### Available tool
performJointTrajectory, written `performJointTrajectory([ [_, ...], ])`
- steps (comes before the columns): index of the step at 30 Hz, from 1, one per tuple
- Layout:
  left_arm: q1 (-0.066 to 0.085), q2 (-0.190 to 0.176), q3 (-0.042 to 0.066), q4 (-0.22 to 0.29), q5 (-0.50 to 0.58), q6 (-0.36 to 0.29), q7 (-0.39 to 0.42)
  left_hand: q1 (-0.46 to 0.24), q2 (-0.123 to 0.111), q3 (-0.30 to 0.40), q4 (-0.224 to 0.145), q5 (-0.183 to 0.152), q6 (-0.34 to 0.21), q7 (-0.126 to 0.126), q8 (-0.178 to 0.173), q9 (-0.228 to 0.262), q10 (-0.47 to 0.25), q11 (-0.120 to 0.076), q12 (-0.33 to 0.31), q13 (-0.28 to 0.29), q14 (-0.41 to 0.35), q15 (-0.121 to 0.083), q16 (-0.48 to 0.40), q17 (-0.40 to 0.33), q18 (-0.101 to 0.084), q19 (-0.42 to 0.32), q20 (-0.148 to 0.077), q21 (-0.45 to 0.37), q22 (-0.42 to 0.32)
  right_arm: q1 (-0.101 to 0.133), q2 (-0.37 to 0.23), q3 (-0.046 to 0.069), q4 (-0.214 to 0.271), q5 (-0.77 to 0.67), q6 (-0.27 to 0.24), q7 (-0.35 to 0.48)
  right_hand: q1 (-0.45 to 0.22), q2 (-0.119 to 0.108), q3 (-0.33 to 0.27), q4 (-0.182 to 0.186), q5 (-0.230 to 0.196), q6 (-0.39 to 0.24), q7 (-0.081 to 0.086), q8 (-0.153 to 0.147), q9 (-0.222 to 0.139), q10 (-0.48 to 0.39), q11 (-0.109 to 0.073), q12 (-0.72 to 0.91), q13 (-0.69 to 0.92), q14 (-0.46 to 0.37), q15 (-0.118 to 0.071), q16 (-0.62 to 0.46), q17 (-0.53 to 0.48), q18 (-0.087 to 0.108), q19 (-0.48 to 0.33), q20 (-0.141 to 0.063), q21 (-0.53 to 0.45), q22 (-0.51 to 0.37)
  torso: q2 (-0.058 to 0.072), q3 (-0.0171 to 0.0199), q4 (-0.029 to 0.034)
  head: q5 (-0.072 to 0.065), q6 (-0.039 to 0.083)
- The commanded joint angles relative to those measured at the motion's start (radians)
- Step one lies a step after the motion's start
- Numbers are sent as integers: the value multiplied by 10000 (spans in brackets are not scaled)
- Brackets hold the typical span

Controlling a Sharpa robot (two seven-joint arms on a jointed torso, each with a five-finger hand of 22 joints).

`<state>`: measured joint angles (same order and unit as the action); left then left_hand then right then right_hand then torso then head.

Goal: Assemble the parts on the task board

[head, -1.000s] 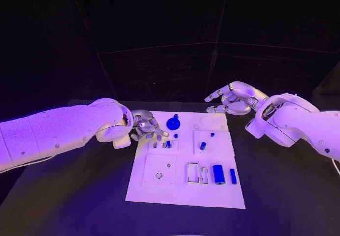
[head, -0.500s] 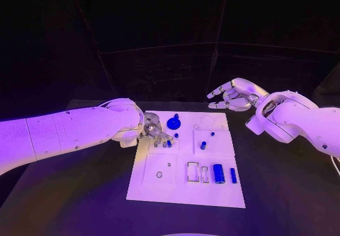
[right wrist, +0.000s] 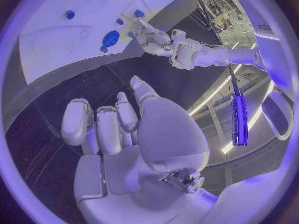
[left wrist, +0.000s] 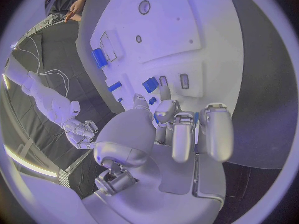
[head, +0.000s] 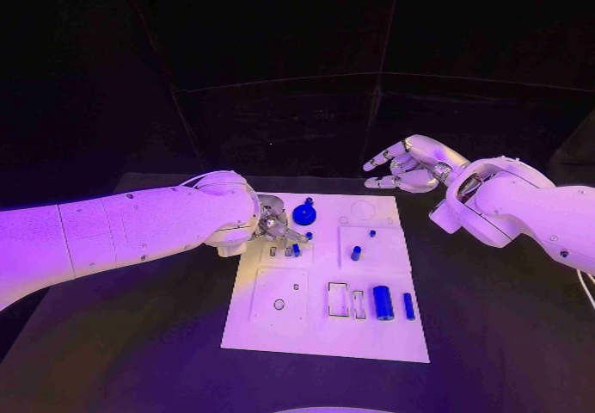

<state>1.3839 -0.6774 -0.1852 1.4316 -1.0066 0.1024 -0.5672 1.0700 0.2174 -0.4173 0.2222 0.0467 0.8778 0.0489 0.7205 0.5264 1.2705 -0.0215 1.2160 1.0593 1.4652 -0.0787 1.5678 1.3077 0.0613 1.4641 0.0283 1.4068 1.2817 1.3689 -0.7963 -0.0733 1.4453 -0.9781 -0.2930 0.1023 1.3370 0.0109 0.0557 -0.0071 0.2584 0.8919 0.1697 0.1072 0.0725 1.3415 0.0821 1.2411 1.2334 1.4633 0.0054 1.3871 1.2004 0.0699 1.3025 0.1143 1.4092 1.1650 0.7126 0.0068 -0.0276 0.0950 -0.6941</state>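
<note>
Nearest the robot, on the front of the white board [head: 325, 331], a fat blue cylinder [head: 383, 304] and a slimmer blue bar [head: 408, 307] are lying beside two empty rectangular slots [head: 337, 301], and none of this has moved over the last second. Further in, at the board's left middle, the left hand [head: 275, 225] is now bending down over a cluster of small blue pegs [head: 295, 250]; a second ago it was hovering higher and more open, and since then the arm has been swinging in over the board's left edge. Its fingers [left wrist: 210, 131] are curling down around the pegs (whether they are actually pinching one, I cannot tell, since the fingertips are hiding the contact). Judging by this, a pick-up of a peg is getting under way, with no part seated yet.

Beyond that hand, the blue round knob [head: 303, 215] is sitting untouched near the board's far edge. Farthest back, the right hand [head: 406, 168] is hanging over the dark surface [head: 496, 327] off the board's far right corner, holding nothing, fingers loosely spread, having drifted only slightly.
</note>
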Motion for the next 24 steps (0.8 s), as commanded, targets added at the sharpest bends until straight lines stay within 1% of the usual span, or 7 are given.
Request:
performJointTrajectory([
  [1, 20, 78, 4, -43, -86, 78, -155, 115, 29, -2, 42, 4, -93, -23, 82, 30, 63, -16, 30, 9, 1056, -66, 30, 2631, -79, 205, -81, 47, 10, 23, 43, 7, -29, -97, 6, -97, 15, -16, -65, -8, 56, 81, -16, 23, -1, -55, -46, -19, -4, 290, -41, -54, -10, 164, -38, -11, -35, -13, 1, 0, 7, -9, -18],
  [6, 23, 171, 4, -108, -84, 176, -210, 222, 37, 21, 17, 7, -142, -19, 126, 86, 53, -12, 31, 12, 1056, -63, 30, 2631, -80, 200, -79, 56, 25, 24, 89, 7, -75, -119, 65, -138, 18, -16, -73, -8, 104, 84, -19, 32, -2, -58, -49, -27, -14, 289, -45, -68, -24, 165, -38, -15, -43, -19, 7, 1, -1, -14, -35],
  [13, 24, 282, 4, -161, -84, 240, -238, 359, 25, 49, -33, 8, -195, -14, 180, 153, 41, -7, 31, 16, 1056, -57, 30, 2631, -80, 193, -73, 64, 39, 24, 120, 6, -131, -141, 110, -180, 24, -12, -79, -8, 156, 86, -22, 41, -3, -58, -52, -32, -23, 291, -49, -77, -30, 166, -38, -18, -51, -26, -5, 0, 5, -29, -64],
  [24, 25, 457, 4, -274, -83, 354, -290, 495, 42, 107, -95, 10, -229, -13, 229, 211, 56, -5, 58, 55, 1056, -54, 30, 2631, -84, 193, -68, 80, 67, 24, 175, 6, -167, -146, 188, -220, 24, -12, -79, -8, 156, 86, -22, 41, -3, -58, -52, -32, -23, 291, -49, -77, -30, 166, -38, -18, -51, -26, -2, 10, 12, -62, -120],
])
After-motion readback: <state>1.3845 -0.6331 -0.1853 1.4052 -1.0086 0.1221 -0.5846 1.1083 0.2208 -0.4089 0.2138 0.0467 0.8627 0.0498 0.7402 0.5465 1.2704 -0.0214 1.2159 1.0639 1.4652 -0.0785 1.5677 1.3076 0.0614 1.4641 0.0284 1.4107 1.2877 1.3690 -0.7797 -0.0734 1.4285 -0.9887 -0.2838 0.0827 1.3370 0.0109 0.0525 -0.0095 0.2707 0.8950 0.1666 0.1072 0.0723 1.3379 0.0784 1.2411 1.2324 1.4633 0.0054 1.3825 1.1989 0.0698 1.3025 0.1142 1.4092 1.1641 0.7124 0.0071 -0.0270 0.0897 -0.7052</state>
